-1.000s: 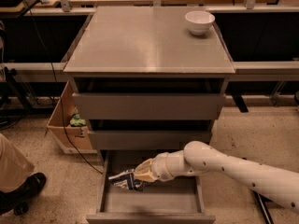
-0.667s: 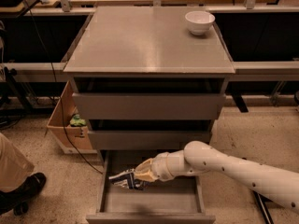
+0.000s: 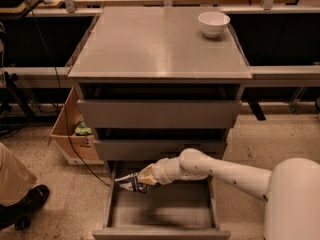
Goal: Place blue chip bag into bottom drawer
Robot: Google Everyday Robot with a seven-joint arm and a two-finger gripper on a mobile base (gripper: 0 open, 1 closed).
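The bottom drawer of the grey cabinet is pulled open toward me, a wide shallow tray. My white arm reaches in from the right, and my gripper is over the drawer's rear left part. It is shut on the blue chip bag, a small dark crinkly bag with light lettering that sticks out to the left of the gripper, held a little above the drawer floor.
A white bowl stands on the cabinet top at the back right. Two grey drawers higher up are closed. A cardboard box stands left of the cabinet. A person's leg and shoe are at the left edge.
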